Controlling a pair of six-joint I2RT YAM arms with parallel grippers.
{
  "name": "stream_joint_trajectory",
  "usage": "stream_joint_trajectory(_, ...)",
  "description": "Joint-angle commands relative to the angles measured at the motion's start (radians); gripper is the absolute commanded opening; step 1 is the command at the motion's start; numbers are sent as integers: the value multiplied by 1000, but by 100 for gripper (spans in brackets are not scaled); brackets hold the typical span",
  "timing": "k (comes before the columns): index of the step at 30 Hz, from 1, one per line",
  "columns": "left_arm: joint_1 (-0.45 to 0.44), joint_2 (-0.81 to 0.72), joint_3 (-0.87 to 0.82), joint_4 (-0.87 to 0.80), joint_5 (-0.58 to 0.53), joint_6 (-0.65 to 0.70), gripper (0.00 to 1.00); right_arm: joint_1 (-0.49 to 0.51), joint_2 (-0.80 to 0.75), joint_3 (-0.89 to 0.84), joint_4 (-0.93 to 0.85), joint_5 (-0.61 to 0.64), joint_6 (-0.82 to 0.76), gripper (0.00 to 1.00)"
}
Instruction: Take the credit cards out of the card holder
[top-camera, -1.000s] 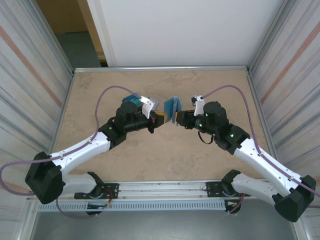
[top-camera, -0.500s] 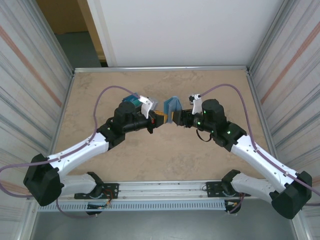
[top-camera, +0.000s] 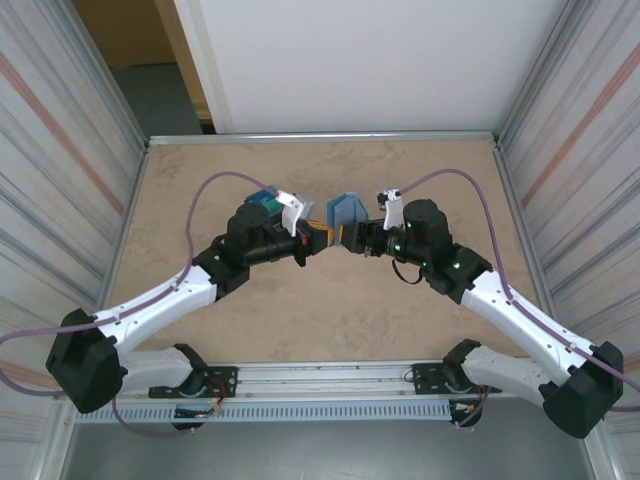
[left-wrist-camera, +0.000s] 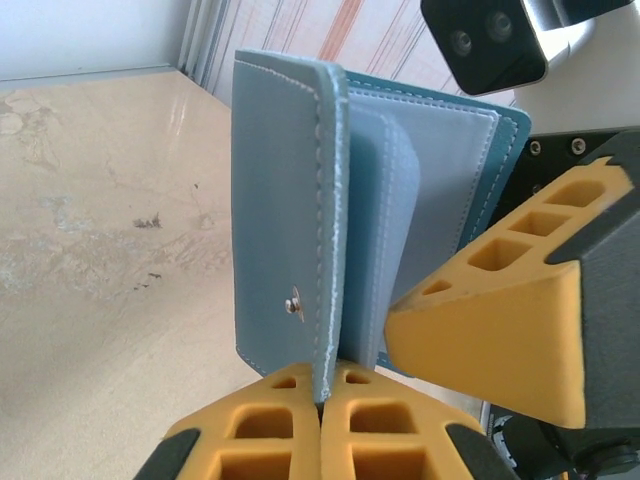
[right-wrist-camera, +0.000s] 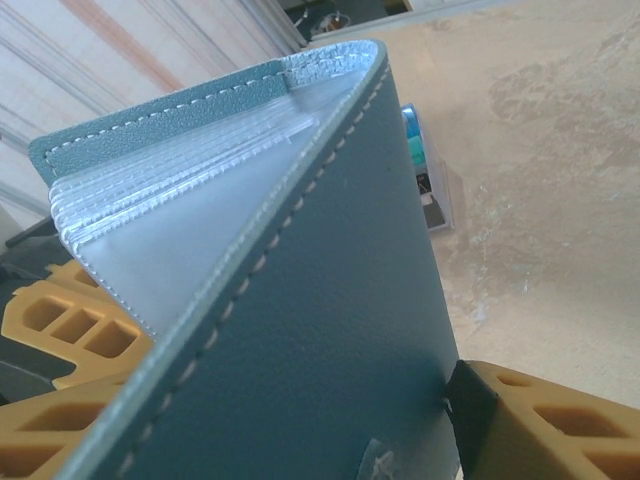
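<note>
The teal-blue card holder (top-camera: 345, 212) is held upright above the table's middle, between the two arms. My left gripper (top-camera: 320, 236) is shut on the bottom edge of its snap flap (left-wrist-camera: 280, 220), fingers (left-wrist-camera: 270, 440) pinched together. The holder hangs open, showing grey-blue pockets and clear sleeves (right-wrist-camera: 170, 240); I see no card in them. My right gripper (top-camera: 350, 238) stands open around the outer cover (right-wrist-camera: 330, 330), with one pad (right-wrist-camera: 470, 410) at the cover's edge. Its yellow finger (left-wrist-camera: 490, 340) sits beside the pockets. Blue and teal credit cards (top-camera: 262, 198) lie on the table behind my left arm.
The cards (right-wrist-camera: 417, 160) rest in a clear plastic box on the beige tabletop (top-camera: 330, 320). Striped walls (top-camera: 70, 200) close in the left and right sides, and a white panel stands at the back.
My right gripper has moved a little left, closer onto the card holder, and its jaws have spread wider. The left gripper still pinches the flap in the same place.
</note>
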Motion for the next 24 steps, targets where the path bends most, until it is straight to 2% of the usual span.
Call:
stream_joint_trajectory(1,12,-38,-3,57,38,-25,0,-5,-17,-10,8,-7,-32,69)
stream_joint_trajectory(17,23,-39,-4,69,107,-43,0,-14,-45,-5,-27,67,-28,55)
stream_joint_trajectory(24,56,-37,-28,123,131,-112,0,-27,-71,-14,-20,24,-38,59)
